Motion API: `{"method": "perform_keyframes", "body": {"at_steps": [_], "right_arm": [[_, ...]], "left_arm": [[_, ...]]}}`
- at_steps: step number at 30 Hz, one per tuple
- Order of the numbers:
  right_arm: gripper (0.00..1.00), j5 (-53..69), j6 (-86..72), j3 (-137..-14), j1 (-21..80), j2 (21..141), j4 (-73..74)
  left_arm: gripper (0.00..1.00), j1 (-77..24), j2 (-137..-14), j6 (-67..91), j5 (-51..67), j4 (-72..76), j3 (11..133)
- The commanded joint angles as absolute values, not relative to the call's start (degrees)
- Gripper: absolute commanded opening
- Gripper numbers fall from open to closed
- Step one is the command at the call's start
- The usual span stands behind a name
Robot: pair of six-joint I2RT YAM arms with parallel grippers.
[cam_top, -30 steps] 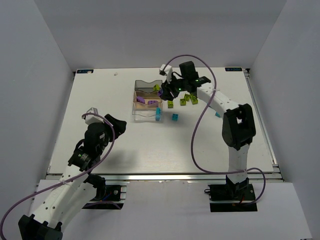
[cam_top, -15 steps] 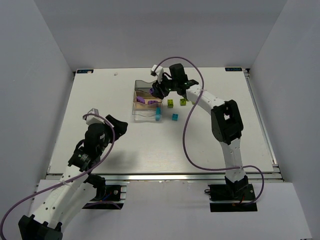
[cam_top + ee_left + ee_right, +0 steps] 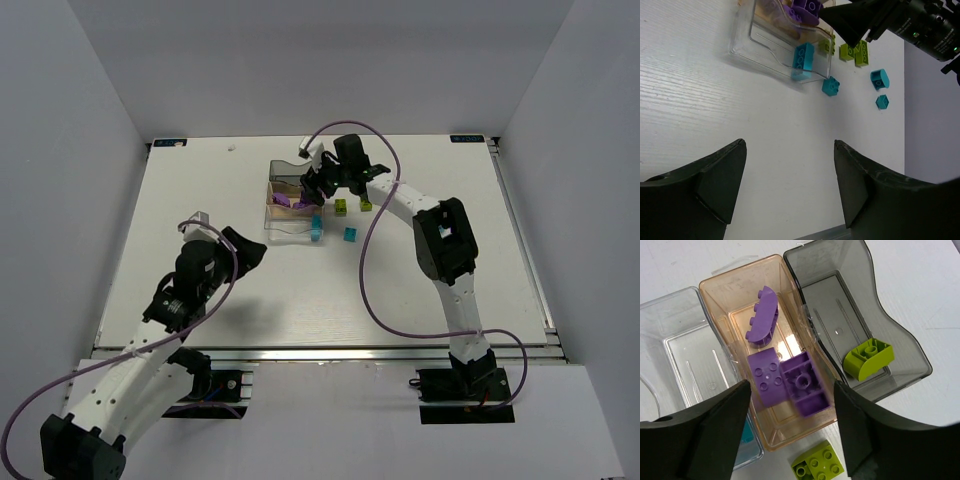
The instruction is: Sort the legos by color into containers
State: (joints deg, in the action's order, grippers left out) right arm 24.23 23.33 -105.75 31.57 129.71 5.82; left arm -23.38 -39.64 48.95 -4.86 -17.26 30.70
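The three bins stand in a row: smoky grey (image 3: 860, 305), amber (image 3: 740, 285) and clear (image 3: 675, 340). My right gripper (image 3: 791, 390) is open right above the amber bin, which holds three purple bricks: a rounded one (image 3: 762, 317), a studded one (image 3: 769, 382) and a blurred one, underside up (image 3: 805, 385). A lime rounded brick (image 3: 868, 359) lies in the grey bin. A cyan brick (image 3: 803, 61) lies in the clear bin. My left gripper (image 3: 789, 145) is open and empty over bare table, well short of the bins.
Loose on the table right of the bins are lime bricks (image 3: 846, 51) (image 3: 818, 465) and cyan bricks (image 3: 830, 85) (image 3: 879, 78) (image 3: 882, 101). In the top view the right arm (image 3: 400, 200) reaches over them to the bins (image 3: 290, 200). White walls enclose the table.
My right gripper moved left from the loose lime bricks to above the amber bin, and a purple brick it carried now lies in that bin. My left arm shifted slightly right.
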Motion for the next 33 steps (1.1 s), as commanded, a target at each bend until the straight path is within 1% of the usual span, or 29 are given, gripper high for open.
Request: {"method": "perform_keyframes", "body": {"at_steps": [1, 4, 5, 7, 8, 9, 10, 11, 12, 13, 15, 17, 19, 20, 21, 22, 23, 24, 25, 27, 28, 31, 33], "right_arm": [[0.74, 23.91, 23.91, -107.76, 31.73, 127.8, 3.95], [0.77, 24.61, 22.86, -107.49, 31.47, 125.51, 4.92], [0.77, 25.22, 22.33, -107.66, 31.38, 124.03, 5.53], [0.76, 25.66, 21.36, -107.41, 30.76, 120.96, 8.08], [0.74, 25.75, 20.75, -106.71, 30.5, 119.63, 8.69], [0.69, 26.27, 20.05, -105.57, 29.54, 118.14, 8.96], [0.48, 28.8, 18.99, -102.16, 28.84, 114.64, 8.79], [0.29, 29.7, 18.11, -100.04, 28.05, 112.87, 8.35], [0.12, 29.97, 16.97, -97.76, 26.47, 110.94, 7.65], [0.0, 29.8, 14.87, -95.65, 25.5, 107.7, 6.43], [0.0, 30.49, 13.8, -90.89, 22.6, 105.13, 6.76], [0.0, 32.42, 12.75, -87.65, 18.92, 101.96, 9.31], [0.0, 33.57, 11.61, -85.53, 16.54, 98.9, 12.02], [0.09, 34.01, 11.34, -82.82, 14.17, 97.83, 12.82], [0.32, 34.45, 11.69, -81.4, 13.19, 96.69, 13.7], [0.44, 35.67, 12.3, -79.73, 12.14, 94.16, 14.32], [0.6, 35.51, 13.17, -77.98, 10.56, 92.74, 14.94], [0.73, 35.16, 13.53, -73.78, 10.02, 91.07, 14.68], [0.89, 34.03, 13.71, -71.39, 9.5, 87.57, 14.07], [0.89, 34.36, 14.76, -65.87, 8.0, 84.48, 12.75], [0.89, 34.19, 14.77, -64.44, 7.48, 82.11, 12.48], [0.89, 33.75, 13.45, -61.27, 5.54, 79.2, 12.39], [0.89, 33.92, 12.75, -60.47, 3.87, 78.4, 12.39]], "left_arm": [[0.8, -23.55, -41.65, 48.17, -0.97, -13.1, 32.51], [0.77, -23.73, -44.2, 47.46, -0.09, -11.61, 33.39], [0.73, -23.99, -44.82, 47.03, -0.09, -11.17, 34.27], [0.69, -24.6, -47.44, 45.45, 1.84, -10.72, 35.5], [0.66, -24.87, -48.5, 44.92, 2.02, -10.81, 37.07], [0.63, -25.22, -49.56, 43.43, 2.28, -10.64, 37.79], [0.59, -25.92, -51.83, 42.81, 2.46, -10.46, 38.58], [0.55, -26.28, -53.07, 42.28, 2.98, -10.2, 40.06], [0.45, -26.71, -54.22, 41.14, 3.25, -9.5, 40.77], [0.4, -27.85, -56.84, 40.7, 3.34, -9.14, 41.56], [0.29, -29.26, -59.75, 39.2, 3.08, -8.53, 44.29], [0.28, -31.81, -64.57, 37.37, 2.55, -8.26, 46.48], [0.28, -34.7, -68.36, 35.87, 1.94, -8.79, 50.87], [0.3, -35.59, -72.73, 34.47, 1.41, -9.75, 52.63], [0.41, -36.73, -75.04, 33.76, 0.8, -10.45, 56.65], [0.45, -39.0, -77.32, 32.97, -1.12, -11.16, 58.78], [0.5, -39.98, -81.96, 31.57, -2.01, -12.64, 61.06], [0.53, -41.03, -84.26, 30.94, -2.89, -13.35, 63.26], [0.58, -42.52, -86.64, 30.24, -4.55, -14.23, 67.72], [0.61, -43.68, -93.47, 28.75, -6.14, -16.52, 71.79], [0.63, -44.38, -95.78, 28.31, -7.11, -17.13, 75.9], [0.66, -45.52, -104.48, 26.99, -9.57, -20.82, 82.42], [0.67, -45.88, -108.7, 25.49, -11.68, -24.16, 89.36]]}}
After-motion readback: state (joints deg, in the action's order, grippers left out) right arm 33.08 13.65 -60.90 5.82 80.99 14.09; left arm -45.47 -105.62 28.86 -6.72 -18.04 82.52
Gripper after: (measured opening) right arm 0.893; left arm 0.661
